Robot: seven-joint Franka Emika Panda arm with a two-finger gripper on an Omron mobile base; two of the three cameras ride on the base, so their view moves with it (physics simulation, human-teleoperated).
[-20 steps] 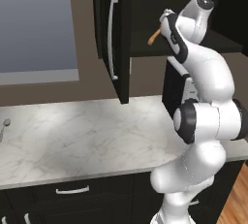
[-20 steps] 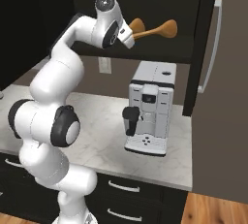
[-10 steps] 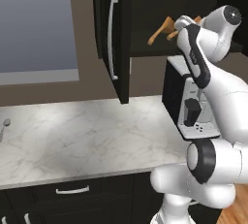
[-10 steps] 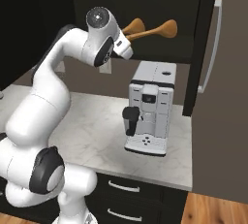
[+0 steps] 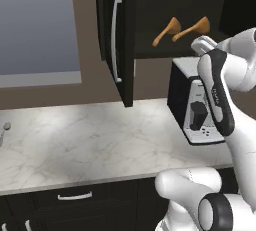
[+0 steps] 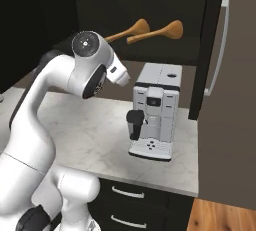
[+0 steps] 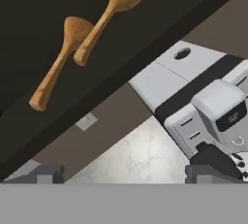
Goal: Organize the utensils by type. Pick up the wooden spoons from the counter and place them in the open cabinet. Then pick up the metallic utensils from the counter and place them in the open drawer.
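Two orange-brown wooden spoons lie side by side on the shelf of the open cabinet (image 5: 150, 50), one (image 5: 167, 31) (image 6: 127, 31) (image 7: 58, 60) left of the other (image 5: 192, 29) (image 6: 157, 31) (image 7: 109, 12). My gripper (image 7: 127, 174) is open and holds nothing; it hangs below and in front of the shelf, apart from both spoons. Below it lies the white marble counter (image 5: 75, 140) (image 6: 95, 125). A small silver thing (image 5: 5, 127) sits at the counter's far left; I cannot tell whether it is one of the metallic utensils. The open drawer is out of view.
A white and black coffee machine (image 5: 192, 102) (image 6: 155, 110) (image 7: 208, 102) stands on the counter under the cabinet. The cabinet's black door (image 5: 117, 35) (image 6: 212, 50) swings out over the counter. Shut black drawer fronts (image 5: 75, 195) (image 6: 125, 192) run below.
My hand has drawn back and down from the cabinet shelf. Both wooden spoons have stayed where they lay.
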